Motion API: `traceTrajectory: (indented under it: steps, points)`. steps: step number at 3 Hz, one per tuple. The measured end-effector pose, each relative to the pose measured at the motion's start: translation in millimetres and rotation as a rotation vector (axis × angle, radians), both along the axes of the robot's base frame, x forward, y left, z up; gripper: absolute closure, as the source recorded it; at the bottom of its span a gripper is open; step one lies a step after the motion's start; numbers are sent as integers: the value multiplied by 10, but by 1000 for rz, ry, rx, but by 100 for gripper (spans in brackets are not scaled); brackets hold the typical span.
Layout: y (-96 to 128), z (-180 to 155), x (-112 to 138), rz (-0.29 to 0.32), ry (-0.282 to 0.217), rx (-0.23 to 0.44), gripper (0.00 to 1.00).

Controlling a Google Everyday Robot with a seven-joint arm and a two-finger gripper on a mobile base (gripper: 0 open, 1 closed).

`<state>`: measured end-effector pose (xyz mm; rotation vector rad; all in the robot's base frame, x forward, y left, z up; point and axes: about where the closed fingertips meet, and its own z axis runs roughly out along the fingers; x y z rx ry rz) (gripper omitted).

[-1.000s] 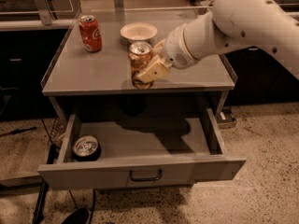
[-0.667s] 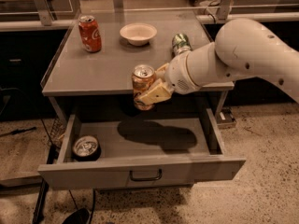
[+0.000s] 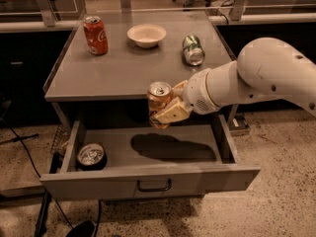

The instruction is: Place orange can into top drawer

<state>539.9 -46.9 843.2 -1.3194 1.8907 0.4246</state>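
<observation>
The gripper (image 3: 167, 111) clasps the orange can (image 3: 159, 97) by its middle, upright in the air over the open top drawer (image 3: 207, 177). The can is probably light, stiff and smooth, so a mid-body hold suits it.

You see gripper (image 3: 164, 113) clasping orange can (image 3: 159, 96) just before tabletop (image 3: 118, 73) front edge, above open top drawer (image 3: 212, 177). Cola can (image 3: 95, 34) back-left corner; bowl (image 3: 146, 34) right of it; tipped can (image 3: 193, 50) near right edge. Upright can (image 3: 91, 155) in drawer's front-left corner.

Matt grey metal: table (image 3: 123, 75), top drawer (image 3: 98, 184). Glossy printed metal, silver top: orange can (image 3: 159, 98), clasped in smooth beige gripper (image 3: 167, 113) just off table's front edge.
</observation>
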Motion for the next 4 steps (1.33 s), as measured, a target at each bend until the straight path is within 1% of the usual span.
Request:
traceTrajectory:
  steps: [1,2,3,4]
  points:
    - [22,-19,-18,4,-3,5,100]
    - [115,-97,-97,21,-15,25,100]
    - [219,-411,-98,37,-32,79,100]
    - [273,-693,-16,47,-30,102,100]
